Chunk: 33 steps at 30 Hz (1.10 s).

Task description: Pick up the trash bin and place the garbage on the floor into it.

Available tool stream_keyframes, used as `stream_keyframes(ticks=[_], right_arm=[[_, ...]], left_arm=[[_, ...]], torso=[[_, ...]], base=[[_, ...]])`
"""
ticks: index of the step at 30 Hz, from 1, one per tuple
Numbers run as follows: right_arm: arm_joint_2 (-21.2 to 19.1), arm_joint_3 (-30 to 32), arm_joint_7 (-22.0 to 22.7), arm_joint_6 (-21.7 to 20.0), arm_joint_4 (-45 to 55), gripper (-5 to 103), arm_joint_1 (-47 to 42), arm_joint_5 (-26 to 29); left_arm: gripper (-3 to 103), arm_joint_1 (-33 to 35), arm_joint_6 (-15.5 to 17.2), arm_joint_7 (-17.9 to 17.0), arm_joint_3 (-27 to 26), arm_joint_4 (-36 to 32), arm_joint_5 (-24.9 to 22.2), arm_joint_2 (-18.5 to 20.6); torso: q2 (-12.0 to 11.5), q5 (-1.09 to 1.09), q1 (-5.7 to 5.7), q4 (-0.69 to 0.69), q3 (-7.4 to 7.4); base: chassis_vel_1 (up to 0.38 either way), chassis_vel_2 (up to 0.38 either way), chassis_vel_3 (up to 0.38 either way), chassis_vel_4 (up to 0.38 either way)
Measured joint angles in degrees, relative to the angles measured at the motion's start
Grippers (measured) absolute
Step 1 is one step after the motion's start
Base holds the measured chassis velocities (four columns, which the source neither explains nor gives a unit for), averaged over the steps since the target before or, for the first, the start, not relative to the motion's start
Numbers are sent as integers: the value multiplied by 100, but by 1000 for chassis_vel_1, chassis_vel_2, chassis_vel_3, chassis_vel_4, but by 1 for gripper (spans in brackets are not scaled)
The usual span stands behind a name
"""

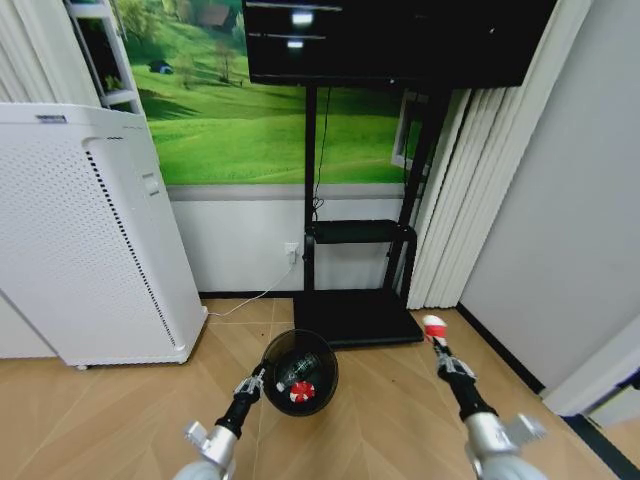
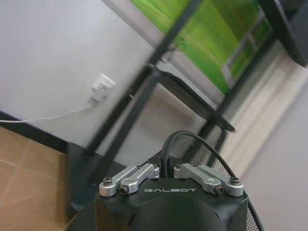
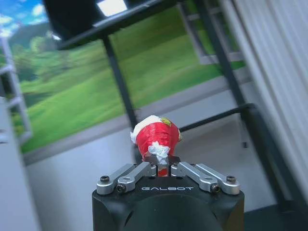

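Item: trash bin (image 1: 299, 373), rim clamped in my left gripper (image 1: 254, 383), bottle and one red-and-white piece inside. Item: second red-and-white piece (image 1: 434, 326), pinched in my right gripper (image 1: 436, 337), held well to the bin's right, level with its rim.

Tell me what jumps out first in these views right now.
The trash bin hangs above the floor, the left gripper shut on its rim, with a bottle and a red-and-white piece inside. To its right, the right gripper holds up a second red-and-white piece. A tall white perforated appliance stands at far left.
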Motion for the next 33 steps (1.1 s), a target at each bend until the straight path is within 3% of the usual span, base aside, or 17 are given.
stream_keyframes(ticks=[3, 4, 10, 19, 30, 31, 33], right_arm=[[128, -81, -267, 112, 147, 9, -204, -108], [222, -210, -569, 240, 190, 9, -360, -377], [158, -516, -1249, 358, 60, 9, -469, -1031], [-47, -953, -1373, 376, -594, 9, 1, -1712], [-83, -1017, -1386, 461, -840, 6, 162, -1839], [-83, -1006, -1464, 499, -854, 14, 151, -1847], [-83, -992, -1537, 543, -864, 14, 132, -1855]], left_arm=[[6, -98, 21, 38, 214, -5, 116, 107], [6, -235, 41, 51, 468, 17, 201, 174], [6, -499, 59, 223, 1018, 56, 319, 264], [6, -419, 34, 818, 1168, -194, 477, 323], [6, -325, -6, 884, 886, -222, 408, 350], [6, -348, -6, 873, 872, -224, 385, 331], [6, -362, -6, 862, 860, -224, 370, 312]], torso=[[0, 2, 0, 0, 0], [0, 2, 0, 1, 0], [0, 2, 0, 3, 0], [-1, 3, 0, 3, 0], [-2, 2, 2, 2, 1], [-1, 2, 2, 2, 1], [-1, 2, 2, 2, 1]], base=[[0, 0, 0, 0], [0, 0, 0, 0], [0, 0, 0, 0], [0, 0, 0, 0], [0, 0, 0, 0], [0, 0, 0, 0], [0, 0, 0, 0]])
